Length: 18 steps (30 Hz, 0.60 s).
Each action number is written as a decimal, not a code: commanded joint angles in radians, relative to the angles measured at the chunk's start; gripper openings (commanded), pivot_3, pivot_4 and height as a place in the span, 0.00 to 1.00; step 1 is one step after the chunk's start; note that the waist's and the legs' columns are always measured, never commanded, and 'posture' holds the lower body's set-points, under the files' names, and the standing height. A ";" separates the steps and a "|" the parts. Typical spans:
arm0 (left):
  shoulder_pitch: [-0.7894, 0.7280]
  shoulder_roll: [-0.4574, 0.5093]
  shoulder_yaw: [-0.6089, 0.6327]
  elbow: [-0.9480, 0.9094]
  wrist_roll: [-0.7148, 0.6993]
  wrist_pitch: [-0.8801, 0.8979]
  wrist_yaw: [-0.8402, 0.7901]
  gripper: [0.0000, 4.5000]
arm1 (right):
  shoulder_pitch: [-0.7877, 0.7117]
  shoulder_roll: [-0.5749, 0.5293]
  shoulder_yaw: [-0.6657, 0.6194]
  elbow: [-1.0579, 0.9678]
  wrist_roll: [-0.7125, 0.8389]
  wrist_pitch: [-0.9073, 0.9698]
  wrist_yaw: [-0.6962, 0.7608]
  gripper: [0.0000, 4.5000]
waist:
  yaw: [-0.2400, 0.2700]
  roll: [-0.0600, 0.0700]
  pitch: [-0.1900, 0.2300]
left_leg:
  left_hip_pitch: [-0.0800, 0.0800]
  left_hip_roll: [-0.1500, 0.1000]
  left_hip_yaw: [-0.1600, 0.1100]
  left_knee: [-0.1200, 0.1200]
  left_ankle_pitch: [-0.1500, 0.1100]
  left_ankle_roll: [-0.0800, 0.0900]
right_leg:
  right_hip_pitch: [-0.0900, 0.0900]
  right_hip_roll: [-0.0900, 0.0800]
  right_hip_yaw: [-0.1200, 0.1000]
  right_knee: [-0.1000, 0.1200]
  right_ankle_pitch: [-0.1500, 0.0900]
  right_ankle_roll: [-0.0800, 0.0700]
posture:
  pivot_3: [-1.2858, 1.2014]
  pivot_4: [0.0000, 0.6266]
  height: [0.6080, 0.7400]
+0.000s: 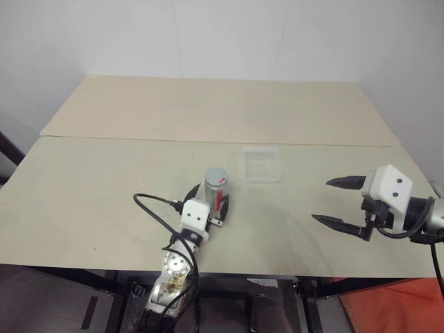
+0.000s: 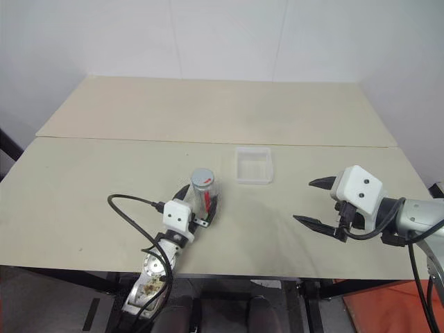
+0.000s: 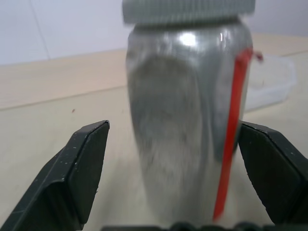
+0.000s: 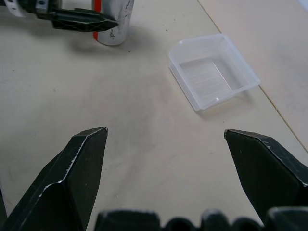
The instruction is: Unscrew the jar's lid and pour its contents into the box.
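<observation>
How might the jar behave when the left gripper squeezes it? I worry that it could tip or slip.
The jar stands tall and narrow on the table, so an off-centre push would probably tip it. Its wall looks smooth and glossy, likely slippery. The left gripper straddles it unevenly, which won't help.

Table (image 1: 104, 201): pale wood top, two boards butted along a seam (image 1: 139, 140) that ran side to side (far board slightly narrower). White wall (image 1: 229, 35) stood behind, meeting the far edge. Orange sheet (image 1: 388, 309) lay on the floor below the near right corner.
</observation>
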 commanded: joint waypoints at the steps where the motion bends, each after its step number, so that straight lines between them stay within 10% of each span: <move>1: 0.009 0.006 0.000 -0.065 0.013 -0.009 0.007 1.00 | -0.009 0.006 -0.010 -0.018 0.000 -0.007 -0.015 1.00 | 0.000 0.000 0.000 | 0.000 0.000 0.000 0.000 0.000 0.000 | 0.000 0.000 0.000 0.000 0.000 0.000 | 0.52 0.24 1.00; 18: 0.059 0.041 0.005 -0.135 0.007 0.027 -0.024 1.00 | -0.024 0.031 0.032 0.004 -0.023 -0.030 -0.020 1.00 | 0.000 0.000 0.000 | 0.000 0.000 0.000 0.000 0.000 0.000 | 0.000 0.000 0.000 0.000 0.000 0.000 | 0.52 0.24 1.00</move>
